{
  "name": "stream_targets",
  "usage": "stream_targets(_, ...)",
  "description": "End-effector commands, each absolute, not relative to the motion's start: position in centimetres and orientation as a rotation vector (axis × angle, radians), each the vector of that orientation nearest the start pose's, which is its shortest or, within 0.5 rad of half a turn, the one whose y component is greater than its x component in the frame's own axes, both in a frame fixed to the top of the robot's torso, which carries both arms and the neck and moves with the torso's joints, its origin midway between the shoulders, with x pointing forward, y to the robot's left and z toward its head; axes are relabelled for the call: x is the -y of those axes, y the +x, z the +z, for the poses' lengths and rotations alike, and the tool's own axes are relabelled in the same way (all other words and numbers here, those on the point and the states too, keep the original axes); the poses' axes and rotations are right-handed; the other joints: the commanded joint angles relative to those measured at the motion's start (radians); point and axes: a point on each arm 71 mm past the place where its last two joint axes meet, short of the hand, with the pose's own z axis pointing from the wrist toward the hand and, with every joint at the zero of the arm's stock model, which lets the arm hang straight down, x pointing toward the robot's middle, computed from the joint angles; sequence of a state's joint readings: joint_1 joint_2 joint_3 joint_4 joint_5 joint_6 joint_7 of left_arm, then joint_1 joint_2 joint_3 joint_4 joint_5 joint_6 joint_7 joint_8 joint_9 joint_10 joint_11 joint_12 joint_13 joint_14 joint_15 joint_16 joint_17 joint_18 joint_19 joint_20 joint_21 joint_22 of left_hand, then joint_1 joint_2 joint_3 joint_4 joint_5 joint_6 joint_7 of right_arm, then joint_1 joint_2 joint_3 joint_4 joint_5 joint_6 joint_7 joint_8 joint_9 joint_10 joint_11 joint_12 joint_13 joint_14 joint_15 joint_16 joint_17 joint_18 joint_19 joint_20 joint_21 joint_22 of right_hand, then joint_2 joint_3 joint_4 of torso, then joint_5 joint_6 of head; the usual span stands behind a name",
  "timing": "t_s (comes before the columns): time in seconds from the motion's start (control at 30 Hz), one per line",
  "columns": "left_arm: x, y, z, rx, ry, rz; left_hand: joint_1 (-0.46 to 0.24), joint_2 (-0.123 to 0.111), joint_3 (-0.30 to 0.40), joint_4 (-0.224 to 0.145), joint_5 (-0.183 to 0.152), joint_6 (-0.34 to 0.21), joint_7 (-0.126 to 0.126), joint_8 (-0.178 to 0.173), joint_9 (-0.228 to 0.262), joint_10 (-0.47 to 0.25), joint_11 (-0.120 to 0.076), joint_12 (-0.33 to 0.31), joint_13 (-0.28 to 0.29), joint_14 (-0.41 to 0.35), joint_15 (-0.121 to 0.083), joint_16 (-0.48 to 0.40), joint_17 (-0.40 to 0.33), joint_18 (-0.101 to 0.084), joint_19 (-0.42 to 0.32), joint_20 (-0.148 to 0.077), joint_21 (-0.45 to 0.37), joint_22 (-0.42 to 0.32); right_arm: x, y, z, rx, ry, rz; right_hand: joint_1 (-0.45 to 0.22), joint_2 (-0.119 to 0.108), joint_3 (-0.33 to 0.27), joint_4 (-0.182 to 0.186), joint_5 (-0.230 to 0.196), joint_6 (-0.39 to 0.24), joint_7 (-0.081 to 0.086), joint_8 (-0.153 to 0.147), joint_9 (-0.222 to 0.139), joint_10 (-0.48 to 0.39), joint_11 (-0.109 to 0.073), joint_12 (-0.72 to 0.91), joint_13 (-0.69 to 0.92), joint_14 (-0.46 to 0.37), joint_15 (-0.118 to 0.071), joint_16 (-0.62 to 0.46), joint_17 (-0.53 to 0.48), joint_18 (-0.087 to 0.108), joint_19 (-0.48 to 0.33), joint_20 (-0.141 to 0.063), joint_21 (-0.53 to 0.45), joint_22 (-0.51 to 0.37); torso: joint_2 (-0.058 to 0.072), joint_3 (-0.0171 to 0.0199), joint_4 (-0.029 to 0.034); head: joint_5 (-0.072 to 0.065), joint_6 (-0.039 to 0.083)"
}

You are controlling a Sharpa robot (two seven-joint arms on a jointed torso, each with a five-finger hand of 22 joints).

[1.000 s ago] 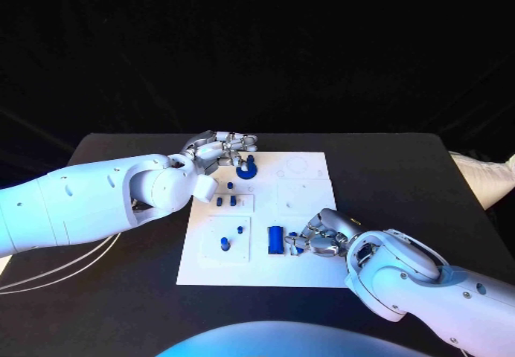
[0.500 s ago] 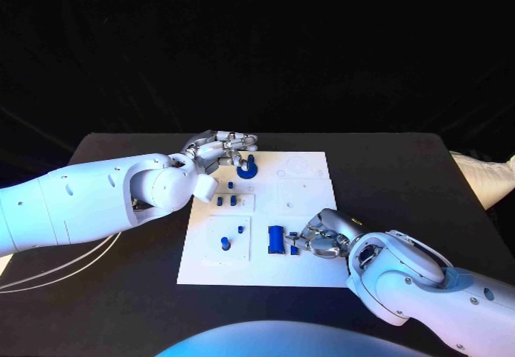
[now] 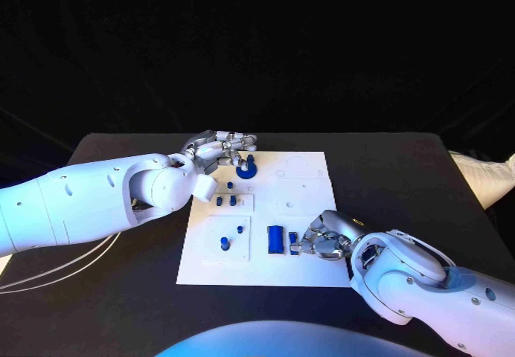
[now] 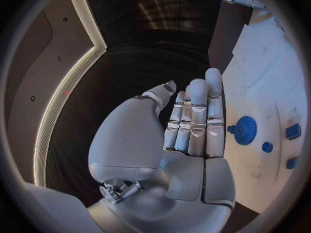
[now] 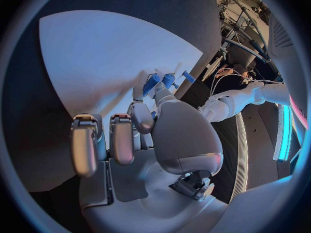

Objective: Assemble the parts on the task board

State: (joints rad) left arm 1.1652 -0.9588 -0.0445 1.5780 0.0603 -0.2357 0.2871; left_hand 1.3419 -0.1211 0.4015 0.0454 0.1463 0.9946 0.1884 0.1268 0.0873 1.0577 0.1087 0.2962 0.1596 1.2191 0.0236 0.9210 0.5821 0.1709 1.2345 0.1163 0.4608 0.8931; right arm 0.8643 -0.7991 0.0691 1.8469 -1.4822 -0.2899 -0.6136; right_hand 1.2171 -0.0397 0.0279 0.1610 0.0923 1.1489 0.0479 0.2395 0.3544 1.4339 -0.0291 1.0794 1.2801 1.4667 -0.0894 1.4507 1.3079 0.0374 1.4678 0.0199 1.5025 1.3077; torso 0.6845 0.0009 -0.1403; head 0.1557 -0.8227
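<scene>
Head view: right hand is shut and empty beside a small blue part at the task board near edge; left hand, fingers extended and empty, flanks the blue gear.

Robotics lab or demo booth. Black bench against black drapes, white task board with blue parts laid out as a test fixture, loose cables off the bench edge, LED light strips running along dark wall panels.
</scene>
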Motion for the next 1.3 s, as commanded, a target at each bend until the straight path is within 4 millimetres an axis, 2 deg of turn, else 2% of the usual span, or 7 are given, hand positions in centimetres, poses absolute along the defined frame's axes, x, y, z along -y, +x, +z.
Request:
stream_targets(0.03,-24.5,46.9,-19.9,-1.532,-1.273,-1.524,0.003,0.004,-0.002,-0.005,0.002,-0.007,-0.002,0.004,-0.002,-0.008,0.001,0.005,0.001,-0.006,0.000,0.006,-0.001,0.011,0.005,0.005,-0.007,-0.002,11.7,36.6,-26.2,-2.034,0.066,0.613,0.009,0.001,0.000,-0.008,-0.006,-0.002,0.000,-0.006,0.001,0.007,0.001,-0.005,0.002,0.073,-0.004,0.003,0.097,-0.014,0.070,-0.005,0.003,0.166,0.000,0.0001,0.0010,-0.001,0.000)
stream_targets(0.37,-24.5,46.9,-19.9,-1.532,-1.274,-1.523,0.003,0.004,-0.002,-0.005,0.002,-0.007,-0.002,0.004,-0.002,-0.008,0.001,0.005,0.001,-0.006,0.000,0.006,-0.001,0.011,0.005,0.005,-0.007,-0.002,11.7,36.7,-26.4,-2.043,0.053,0.600,0.006,0.007,-0.003,-0.006,-0.011,-0.001,0.001,-0.006,0.003,0.007,0.002,-0.005,0.002,0.073,-0.004,0.004,0.099,-0.015,0.070,-0.005,0.003,0.167,0.000,-0.0003,0.0009,-0.001,0.000)
stream_targets(0.53,-24.5,46.9,-19.9,-1.533,-1.273,-1.524,0.003,0.004,-0.002,-0.005,0.002,-0.007,-0.002,0.004,-0.002,-0.008,0.001,0.005,0.001,-0.006,0.000,0.006,-0.001,0.011,0.005,0.005,-0.007,-0.002,11.9,37.2,-26.8,-2.039,0.057,0.583,0.009,0.011,-0.003,-0.008,-0.013,-0.001,0.000,-0.006,0.003,0.008,0.002,-0.004,0.003,0.073,-0.004,0.004,0.099,-0.015,0.070,-0.005,0.004,0.168,0.001,0.0014,0.0003,0.000,-0.001)
stream_targets(0.7,-24.5,46.9,-19.9,-1.533,-1.274,-1.523,0.003,0.004,-0.002,-0.005,0.002,-0.007,-0.002,0.004,-0.002,-0.008,0.001,0.005,0.001,-0.006,0.000,0.006,-0.001,0.011,0.005,0.005,-0.007,-0.002,11.8,37.3,-26.9,-2.034,0.062,0.591,0.007,0.020,-0.004,-0.005,-0.014,0.001,0.000,-0.006,0.005,0.011,0.001,0.003,0.008,0.074,-0.004,0.006,0.101,-0.015,0.071,-0.005,0.005,0.169,0.001,0.0025,0.0024,0.001,-0.002)
stream_targets(1.03,-24.5,47.0,-20.0,-1.534,-1.274,-1.524,0.003,0.004,-0.002,-0.005,0.002,-0.007,-0.002,0.004,-0.002,-0.008,0.001,0.005,0.001,-0.006,0.000,0.006,-0.001,0.011,0.005,0.005,-0.007,-0.002,11.7,37.4,-26.7,-2.007,0.080,0.625,-0.009,0.031,-0.016,0.007,-0.015,0.002,0.000,-0.006,0.008,0.013,0.002,0.006,0.011,0.074,-0.004,0.006,0.101,-0.015,0.071,-0.005,0.005,0.170,-0.001,-0.0001,0.0006,0.003,-0.003)
stream_targets(1.13,-24.5,47.0,-20.0,-1.534,-1.274,-1.523,0.003,0.004,-0.002,-0.005,0.002,-0.007,-0.002,0.004,-0.002,-0.008,0.001,0.005,0.001,-0.006,0.000,0.006,-0.001,0.011,0.005,0.005,-0.007,-0.002,11.8,37.3,-26.5,-1.992,0.112,0.677,-0.023,0.033,-0.028,0.018,-0.001,-0.002,0.002,-0.009,0.009,0.009,0.003,-0.004,0.007,0.072,-0.003,0.001,0.095,-0.014,0.069,-0.004,0.001,0.164,0.000,0.0002,0.0010,0.003,-0.002)
stream_targets(1.3,-24.6,47.0,-20.0,-1.532,-1.274,-1.521,0.003,0.004,-0.002,-0.005,0.002,-0.007,-0.002,0.004,-0.002,-0.008,0.001,0.005,0.001,-0.006,0.000,0.006,-0.001,0.011,0.005,0.005,-0.007,-0.002,12.8,37.3,-26.0,-2.008,0.275,0.819,-0.022,0.030,-0.049,0.027,0.053,-0.034,0.015,-0.030,0.005,-0.024,0.014,-0.084,-0.034,0.061,0.006,-0.035,0.051,-0.003,0.051,0.001,-0.031,0.120,-0.001,-0.0010,0.0003,0.005,0.003)
